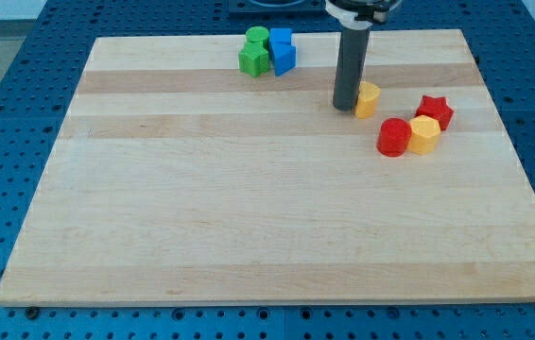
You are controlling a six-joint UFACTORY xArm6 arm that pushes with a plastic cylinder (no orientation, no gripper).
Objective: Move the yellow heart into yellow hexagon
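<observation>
My tip (347, 106) is just a bare rod with nothing to pinch, pressed against the left side of the yellow heart (369, 98) in the upper right of the frame. Looks like contact, hard to be sure. The yellow hexagon (425, 134) sits lower right, still apart, so the push is only partway done.

rod upright, entering from view's top — my tip (346, 106) down on board, upper right.
</observation>
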